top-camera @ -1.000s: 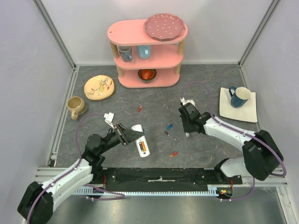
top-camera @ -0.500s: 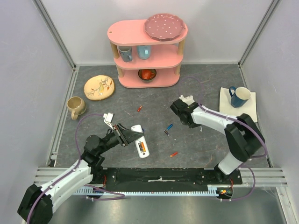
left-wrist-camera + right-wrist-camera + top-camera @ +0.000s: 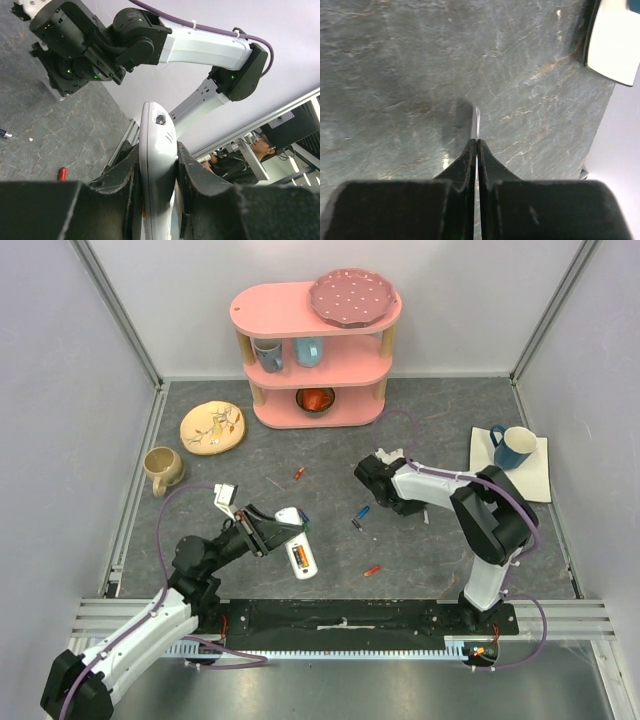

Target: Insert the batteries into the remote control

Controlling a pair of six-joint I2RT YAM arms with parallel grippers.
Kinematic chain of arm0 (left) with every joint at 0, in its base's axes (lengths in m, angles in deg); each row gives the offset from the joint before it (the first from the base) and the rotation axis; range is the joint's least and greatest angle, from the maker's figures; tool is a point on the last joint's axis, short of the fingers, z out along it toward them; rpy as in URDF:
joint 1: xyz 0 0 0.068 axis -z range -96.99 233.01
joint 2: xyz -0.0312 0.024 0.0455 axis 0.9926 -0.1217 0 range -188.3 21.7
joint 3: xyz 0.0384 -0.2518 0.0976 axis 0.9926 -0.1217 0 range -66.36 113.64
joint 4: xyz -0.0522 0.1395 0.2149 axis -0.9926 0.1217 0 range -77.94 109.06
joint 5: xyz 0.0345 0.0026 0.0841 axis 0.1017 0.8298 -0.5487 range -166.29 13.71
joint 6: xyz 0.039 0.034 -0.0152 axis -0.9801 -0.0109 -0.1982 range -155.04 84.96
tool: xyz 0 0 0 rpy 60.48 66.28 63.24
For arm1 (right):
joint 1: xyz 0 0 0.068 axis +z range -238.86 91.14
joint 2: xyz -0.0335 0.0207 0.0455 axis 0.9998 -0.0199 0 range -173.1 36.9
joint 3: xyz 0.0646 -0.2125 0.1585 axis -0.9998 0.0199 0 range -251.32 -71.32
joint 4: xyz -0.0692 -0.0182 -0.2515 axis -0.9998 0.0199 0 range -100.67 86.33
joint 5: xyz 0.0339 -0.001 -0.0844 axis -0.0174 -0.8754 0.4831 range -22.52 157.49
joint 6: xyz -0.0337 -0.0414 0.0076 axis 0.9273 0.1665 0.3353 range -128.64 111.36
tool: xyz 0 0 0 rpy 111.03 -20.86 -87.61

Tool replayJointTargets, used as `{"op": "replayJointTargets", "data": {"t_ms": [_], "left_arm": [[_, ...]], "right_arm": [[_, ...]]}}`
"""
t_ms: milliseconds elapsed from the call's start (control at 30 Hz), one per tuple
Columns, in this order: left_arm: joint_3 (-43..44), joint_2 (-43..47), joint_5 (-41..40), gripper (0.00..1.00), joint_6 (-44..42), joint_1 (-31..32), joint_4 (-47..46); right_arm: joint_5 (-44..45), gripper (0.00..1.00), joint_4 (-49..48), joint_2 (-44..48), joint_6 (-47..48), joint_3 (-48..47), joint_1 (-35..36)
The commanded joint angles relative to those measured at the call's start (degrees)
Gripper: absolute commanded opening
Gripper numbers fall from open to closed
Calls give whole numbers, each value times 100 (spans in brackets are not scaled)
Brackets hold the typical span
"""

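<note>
The remote control (image 3: 298,546) is a slim white handset, gripped at its sides by my left gripper (image 3: 283,530) and held above the table. An orange battery (image 3: 300,559) sits in its open compartment. In the left wrist view the remote (image 3: 157,145) stands edge-on between the fingers (image 3: 195,175). Loose batteries lie on the table: an orange-red one (image 3: 299,473), a blue one (image 3: 362,511), a dark one (image 3: 355,525) and a red one (image 3: 371,569). My right gripper (image 3: 414,508) is low over the table, shut on a thin white flat piece (image 3: 476,120) seen edge-on.
A pink shelf (image 3: 316,352) with cups, a bowl and a plate stands at the back. A yellow plate (image 3: 212,427) and a beige mug (image 3: 161,469) are at the left. A blue mug (image 3: 513,447) stands on a white square mat (image 3: 535,482) at the right.
My right arm has folded its elbow inward and its fingertips have shifted slightly right. My left gripper has risen slightly with the remote.
</note>
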Motion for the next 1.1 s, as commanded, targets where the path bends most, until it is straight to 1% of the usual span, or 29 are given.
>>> {"op": "replayJointTargets", "data": {"t_ms": [0, 133, 200, 300, 400, 433, 467, 500, 533, 600, 633, 667, 700, 733, 833, 900, 1067], "left_arm": [[-703, 99, 46, 2, 96, -1, -81], [-747, 195, 73, 2, 114, -1, -46], [-756, 257, 73, 2, 114, -1, -10], [-747, 388, 46, 2, 96, -1, 112], [-720, 441, 20, 2, 79, -1, 201], [-712, 450, 37, 2, 70, -1, 201], [-712, 450, 37, 2, 61, -1, 218], [-703, 433, 37, 2, 53, -1, 227], [-711, 441, 46, 2, 53, -1, 227], [-703, 433, 37, 2, 44, -1, 236], [-711, 433, 29, 2, 44, -1, 245], [-720, 433, 20, 2, 26, -1, 245], [-712, 424, 20, 2, 17, -1, 253], [-703, 424, 20, 2, 9, -1, 254], [-668, 433, 46, 2, -9, -1, 324], [-598, 433, 55, 2, -62, -1, 490], [-483, 310, 29, 2, -211, -1, 675]], "right_arm": [[-300, 8, -111, -220, -106, -275, 102], [-609, 16, -181, -379, -62, -345, 129], [-714, 18, -225, -344, -53, -345, 137], [-793, 22, -225, -186, -97, -363, 137], [-1020, 28, -216, 209, -114, -389, 129], [-1100, 35, -216, 480, -106, -389, 137], [-1197, 38, -216, 622, -80, -389, 137], [-1328, 48, -225, 762, -53, -389, 137], [-1373, 56, -234, 1033, -36, -328, 137], [-1478, 71, -373, 1264, 104, -197, 85], [-1644, 74, -470, 1456, 175, 4, 59], [-1803, 75, -619, 1536, 280, 154, -3], [-2022, 76, -942, 1598, 420, 495, -177], [-2442, 76, -1094, 1694, 483, 655, -301], [-3225, 76, -1726, 1906, 667, 1253, -723], [-3421, 75, -1938, 1959, 747, 1490, -1004], [-3605, 74, -2053, 1968, 940, 1597, -1277]]}}
